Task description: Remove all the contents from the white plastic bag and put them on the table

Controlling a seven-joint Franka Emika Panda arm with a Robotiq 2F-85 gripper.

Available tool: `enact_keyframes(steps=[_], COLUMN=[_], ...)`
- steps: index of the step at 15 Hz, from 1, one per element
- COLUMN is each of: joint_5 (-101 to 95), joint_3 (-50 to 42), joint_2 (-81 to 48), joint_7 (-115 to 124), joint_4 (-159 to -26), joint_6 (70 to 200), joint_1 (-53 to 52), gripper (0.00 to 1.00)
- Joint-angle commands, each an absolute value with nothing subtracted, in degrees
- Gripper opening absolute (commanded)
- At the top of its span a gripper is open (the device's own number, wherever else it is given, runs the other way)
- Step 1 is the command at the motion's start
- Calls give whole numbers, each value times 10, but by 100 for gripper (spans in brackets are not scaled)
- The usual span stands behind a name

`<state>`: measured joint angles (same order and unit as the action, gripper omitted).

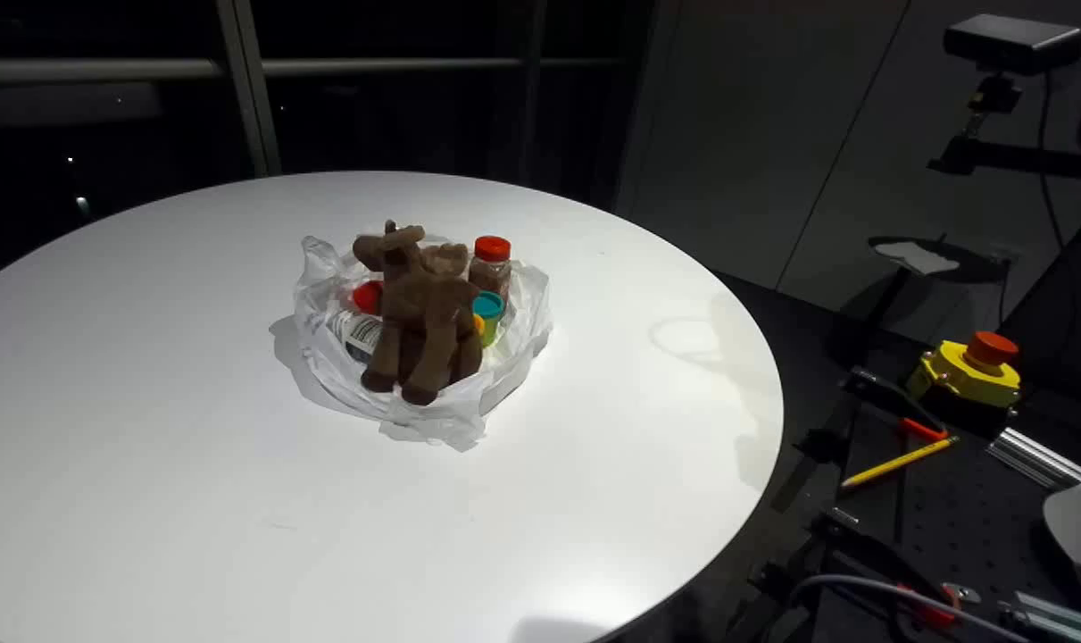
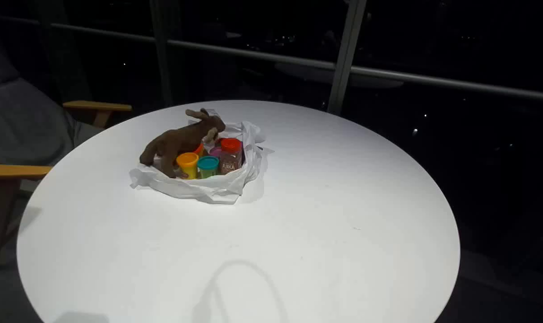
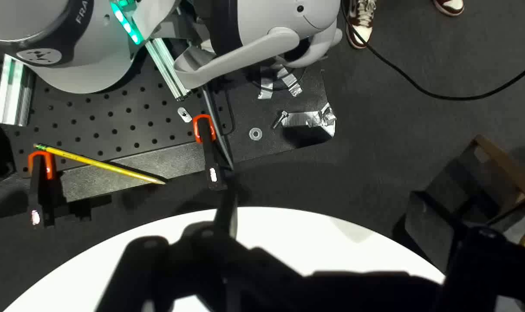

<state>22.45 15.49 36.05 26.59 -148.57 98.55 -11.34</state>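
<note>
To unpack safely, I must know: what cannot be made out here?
White plastic bag, bottom: mostly beneath what it holds, in both exterior views.
Purple tub: mostly behind green tub and red-lidded jar, in an exterior view.
White container, print: too small, in an exterior view.
Sneakers: wearer cut off by wrist view's top edge.

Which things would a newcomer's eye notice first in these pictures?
Most likely the brown plush toy in the open white plastic bag on the round table. A red-lidded jar also stands there. At the right of an exterior view, off the table, a yellow box carries a red button.
</note>
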Motion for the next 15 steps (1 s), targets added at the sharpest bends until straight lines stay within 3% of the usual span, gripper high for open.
enact_keyframes(steps=[1, 6, 9, 15], joint_5=[227, 227, 215, 176], joint_3=[160, 160, 162, 167], joint_2=[361, 363, 282, 90], joint_7=[263, 263, 258, 286], joint_4=[-1484, -1483, -1437, -1338], joint_6=[983, 983, 996, 1232], joint_1=[-107, -107, -92, -76], gripper=[100, 100, 100, 100])
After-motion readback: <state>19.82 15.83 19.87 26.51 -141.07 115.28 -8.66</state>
